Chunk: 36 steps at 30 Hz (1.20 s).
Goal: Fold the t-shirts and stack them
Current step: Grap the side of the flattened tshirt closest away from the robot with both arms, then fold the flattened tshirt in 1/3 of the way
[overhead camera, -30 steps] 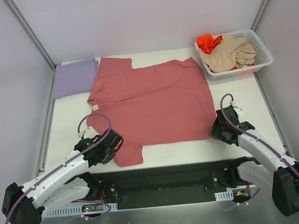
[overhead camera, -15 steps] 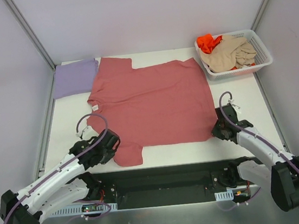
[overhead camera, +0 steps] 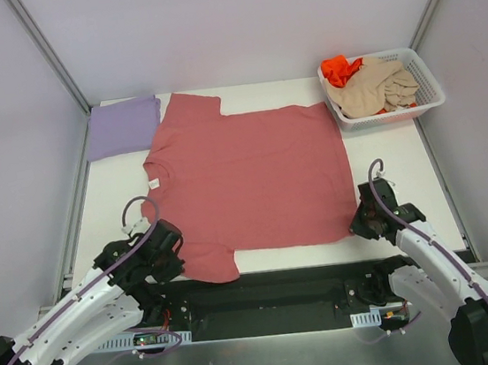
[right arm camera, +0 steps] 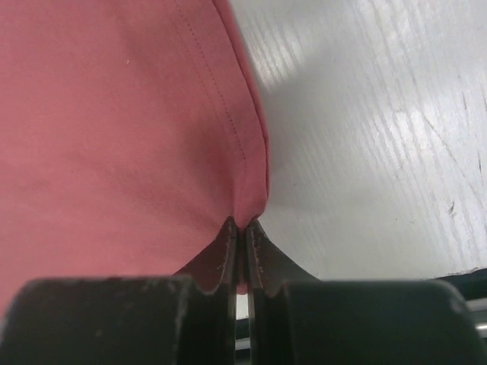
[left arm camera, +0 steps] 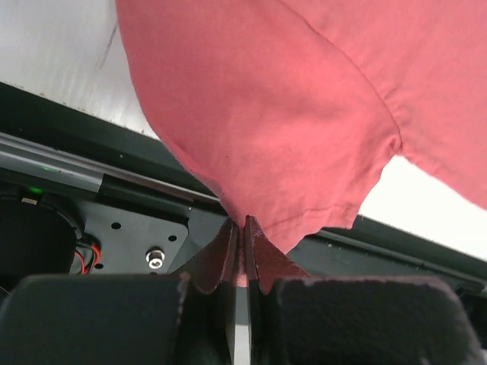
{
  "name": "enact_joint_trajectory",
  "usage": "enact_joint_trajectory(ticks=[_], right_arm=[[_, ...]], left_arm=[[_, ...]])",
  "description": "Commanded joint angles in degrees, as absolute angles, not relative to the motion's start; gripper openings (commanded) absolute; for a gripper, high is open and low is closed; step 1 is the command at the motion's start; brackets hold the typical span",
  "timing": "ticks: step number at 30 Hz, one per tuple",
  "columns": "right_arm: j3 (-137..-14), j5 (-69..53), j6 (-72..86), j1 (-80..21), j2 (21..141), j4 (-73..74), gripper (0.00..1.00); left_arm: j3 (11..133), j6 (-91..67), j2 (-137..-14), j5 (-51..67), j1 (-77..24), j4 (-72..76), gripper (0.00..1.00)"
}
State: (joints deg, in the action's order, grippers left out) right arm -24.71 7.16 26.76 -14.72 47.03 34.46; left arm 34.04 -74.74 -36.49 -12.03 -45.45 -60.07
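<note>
Left gripper: jaws pressed together, pinching the edge of the near sleeve of the rose-red t-shirt. The left wrist view shows cloth nipped right at the fingertips. Right gripper: same story, jaws closed on the hemmed corner at the lower right of the shirt. Two pinches, one at each end of the near edge.

The shirt itself lies spread flat across the middle of the white table, collar to the left of the frame, its near sleeve spilling over the table's bottom edge.

This looks like a pull toward the near edge to smooth the shirt flat. To do it well, I'd say both arms should pull together and at one pace, with the edge kept lightly taut between them so the middle doesn't sag or bunch. It should then be laid squarely onto the table before either jaw lets go.

A lavender t-shirt sits folded in the upper left.

Upper right, the white mesh basket holds a crumpled beige t-shirt with an orange t-shirt poking out behind.
</note>
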Motion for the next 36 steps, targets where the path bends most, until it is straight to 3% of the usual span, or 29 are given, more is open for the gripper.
enact_joint_trajectory(ticks=[1,7,15,24,36], right_arm=[[-24.08,4.84,26.63,-15.03,44.48,39.20,0.04],[-25.48,4.13,25.93,-15.12,46.31,36.30,0.06],[-31.19,3.26,24.43,-15.12,55.01,29.98,0.07],[-41.56,7.38,22.06,-14.59,64.06,26.64,0.09],[-53.26,8.18,19.07,-10.90,75.66,24.08,0.09]], left_arm=[[33.40,-70.76,-36.04,-5.45,-46.41,-61.71,0.00],[35.23,-65.14,-36.11,-7.99,-46.41,-51.43,0.00],[46.66,-60.04,-50.43,-19.24,-45.62,-39.56,0.00],[52.12,-48.97,-58.09,-13.72,-30.86,-28.50,0.00],[57.30,-40.70,-65.65,-15.73,-21.72,-20.31,0.00]])
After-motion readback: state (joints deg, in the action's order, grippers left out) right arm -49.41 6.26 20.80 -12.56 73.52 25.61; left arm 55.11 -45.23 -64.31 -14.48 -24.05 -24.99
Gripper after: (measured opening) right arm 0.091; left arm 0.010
